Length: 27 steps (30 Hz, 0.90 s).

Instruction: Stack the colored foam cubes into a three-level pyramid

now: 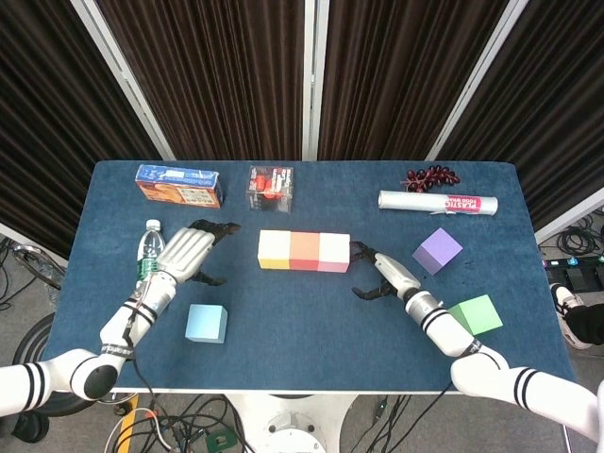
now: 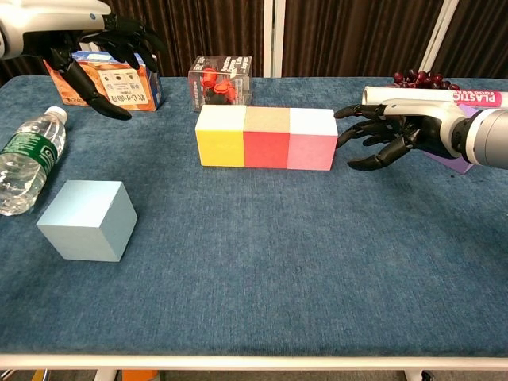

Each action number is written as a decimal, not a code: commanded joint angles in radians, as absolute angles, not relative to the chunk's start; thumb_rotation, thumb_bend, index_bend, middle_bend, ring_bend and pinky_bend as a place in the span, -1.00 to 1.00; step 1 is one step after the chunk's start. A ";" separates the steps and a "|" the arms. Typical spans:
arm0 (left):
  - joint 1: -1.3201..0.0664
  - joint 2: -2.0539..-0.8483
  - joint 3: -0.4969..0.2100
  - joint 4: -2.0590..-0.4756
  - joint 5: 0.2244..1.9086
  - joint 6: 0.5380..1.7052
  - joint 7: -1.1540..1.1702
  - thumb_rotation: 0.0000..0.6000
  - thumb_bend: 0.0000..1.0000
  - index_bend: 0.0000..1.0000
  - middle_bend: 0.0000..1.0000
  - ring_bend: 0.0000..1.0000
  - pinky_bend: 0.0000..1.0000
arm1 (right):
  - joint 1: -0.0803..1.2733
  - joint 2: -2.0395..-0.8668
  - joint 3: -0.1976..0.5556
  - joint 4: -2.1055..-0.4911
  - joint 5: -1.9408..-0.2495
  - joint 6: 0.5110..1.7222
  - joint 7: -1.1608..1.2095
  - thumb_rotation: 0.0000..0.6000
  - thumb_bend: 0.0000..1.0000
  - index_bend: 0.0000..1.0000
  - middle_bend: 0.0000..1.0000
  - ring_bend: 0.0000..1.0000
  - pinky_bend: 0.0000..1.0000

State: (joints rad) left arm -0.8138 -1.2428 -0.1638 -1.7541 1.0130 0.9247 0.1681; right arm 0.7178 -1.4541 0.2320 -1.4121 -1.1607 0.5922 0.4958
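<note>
A yellow cube (image 1: 275,249), a red cube (image 1: 304,251) and a pink cube (image 1: 332,252) stand in a row at the table's middle, touching each other. My right hand (image 1: 376,274) is open, its fingertips at the pink cube's (image 2: 310,139) right face; in the chest view the right hand (image 2: 390,132) spreads beside it. A light blue cube (image 1: 206,323) lies front left, a purple cube (image 1: 438,249) and a green cube (image 1: 475,314) lie to the right. My left hand (image 1: 192,249) hovers open above the table, left of the row.
A water bottle (image 1: 147,251) lies at the left edge. At the back stand an orange-blue box (image 1: 178,185), a clear box with red contents (image 1: 270,186), a white plastic-wrap roll (image 1: 437,202) and dark grapes (image 1: 430,176).
</note>
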 commanded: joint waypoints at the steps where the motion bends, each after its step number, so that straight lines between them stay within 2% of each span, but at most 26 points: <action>1: -0.812 -1.240 -0.164 -1.754 1.016 0.923 0.167 1.00 -0.75 -0.71 -0.59 -0.61 -0.69 | 0.716 -1.452 0.229 -1.415 -1.164 0.595 0.490 1.00 -0.46 -1.00 -0.59 -1.00 -1.00; 7: -0.790 -1.228 -0.166 -1.753 1.036 0.949 0.156 1.00 -0.75 -0.71 -0.59 -0.61 -0.68 | 0.689 -1.378 0.207 -1.471 -1.197 0.649 0.429 1.00 -0.45 -1.00 -0.61 -1.00 -1.00; 13: -0.732 -1.200 -0.153 -1.753 1.121 1.018 0.107 1.00 -0.75 -0.71 -0.59 -0.61 -0.69 | 0.630 -1.224 0.204 -1.601 -1.240 0.805 0.285 1.00 -0.45 -1.00 -0.62 -1.00 -1.00; 18: -0.681 -1.129 -0.100 -1.787 1.246 1.032 0.055 1.00 -0.76 -0.69 -0.59 -0.61 -0.70 | 0.580 -1.108 0.209 -1.697 -1.244 0.912 0.187 1.00 -0.45 -1.00 -0.63 -1.00 -1.00; 27: -0.590 -1.061 0.011 -1.868 1.383 1.060 0.060 1.00 -0.82 -0.68 -0.61 -0.64 -0.70 | 0.555 -1.035 0.238 -1.709 -1.191 0.936 0.223 1.00 -0.44 -1.00 -0.66 -1.00 -1.00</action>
State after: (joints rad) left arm -0.6097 -1.0654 -0.0054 -1.8534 1.3695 1.0458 0.0532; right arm 0.5586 -1.0374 0.2339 -1.7126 -1.1945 0.9340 0.2135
